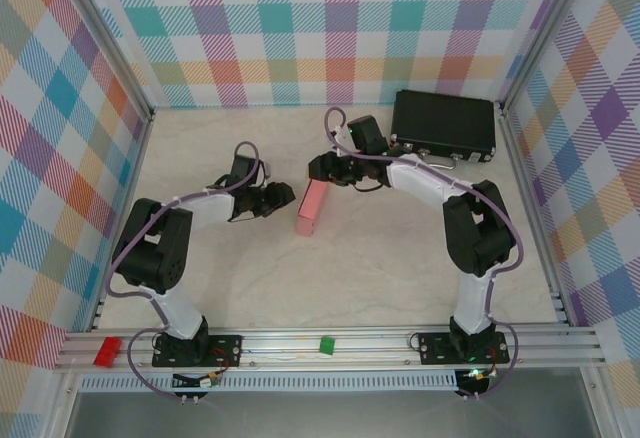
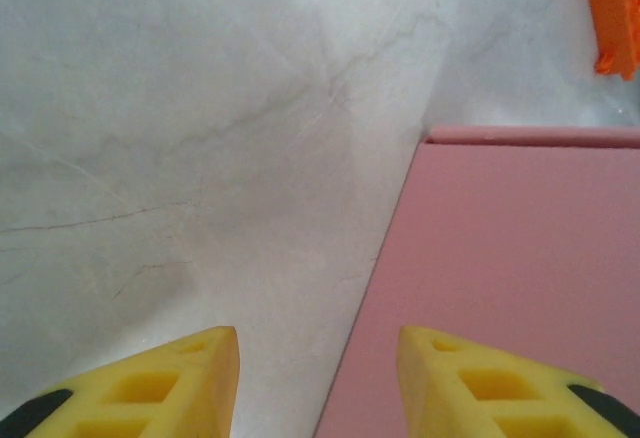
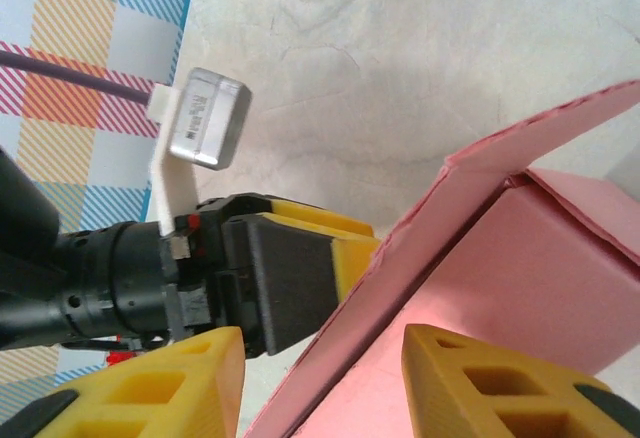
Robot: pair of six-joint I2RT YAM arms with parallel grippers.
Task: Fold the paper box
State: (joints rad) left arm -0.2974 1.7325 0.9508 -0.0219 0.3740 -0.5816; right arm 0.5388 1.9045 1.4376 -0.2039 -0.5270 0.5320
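Top external: box (image 1: 310, 208) long axis runs near-to-far; left gripper (image 1: 284, 198) just beside its left side, right gripper (image 1: 318, 169) at its far end. Both jaws apart, empty; right straddles a flap (image 3: 400, 288).

Paper box (image 2: 510, 268) partly off-frame

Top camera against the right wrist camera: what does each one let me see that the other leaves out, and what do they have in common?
The top view adds the black case at the back, the left arm base, the right arm base and a small green piece on the front rail. The right wrist view adds a close look at the raised flap and the dark pad on a left pincer finger. Both show the pink paper box, the marbled table and the checked wall.
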